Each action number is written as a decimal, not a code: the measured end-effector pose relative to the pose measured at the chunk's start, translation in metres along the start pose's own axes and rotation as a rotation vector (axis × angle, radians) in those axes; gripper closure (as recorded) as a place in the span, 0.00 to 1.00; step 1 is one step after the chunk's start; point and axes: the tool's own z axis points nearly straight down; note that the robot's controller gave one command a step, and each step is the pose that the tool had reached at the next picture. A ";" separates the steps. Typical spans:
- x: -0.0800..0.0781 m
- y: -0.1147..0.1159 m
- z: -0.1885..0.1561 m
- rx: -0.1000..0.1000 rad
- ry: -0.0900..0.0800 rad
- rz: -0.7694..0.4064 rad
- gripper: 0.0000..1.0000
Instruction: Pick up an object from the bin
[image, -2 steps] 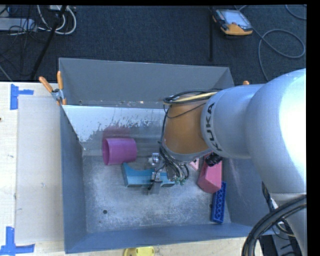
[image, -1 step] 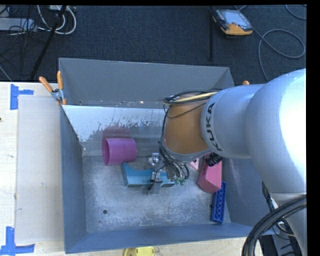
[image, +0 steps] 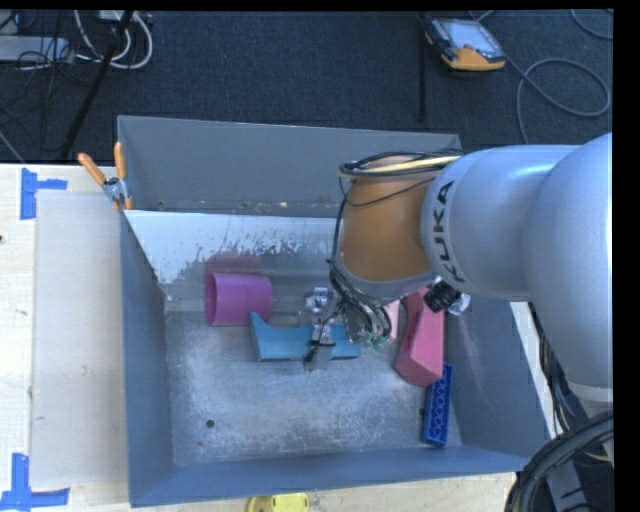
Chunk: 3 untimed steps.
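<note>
A light-blue plastic piece (image: 280, 343), flat with its left end turned upward, lies near the middle of the grey metal bin's (image: 250, 425) floor, just beside a toppled purple cup (image: 238, 298).

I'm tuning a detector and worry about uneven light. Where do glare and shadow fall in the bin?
Camera view: a bright band crosses the back wall of the bin, just above the purple cup. The floor looks dimmer beneath the arm, around the gripper and the blue flat piece. The arm also hides the top of the pink block.
</note>
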 end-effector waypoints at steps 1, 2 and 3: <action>-0.005 -0.038 0.005 -0.003 -0.019 0.012 1.00; 0.005 -0.051 -0.002 0.001 0.012 0.026 1.00; -0.008 -0.052 -0.026 -0.003 -0.023 0.024 1.00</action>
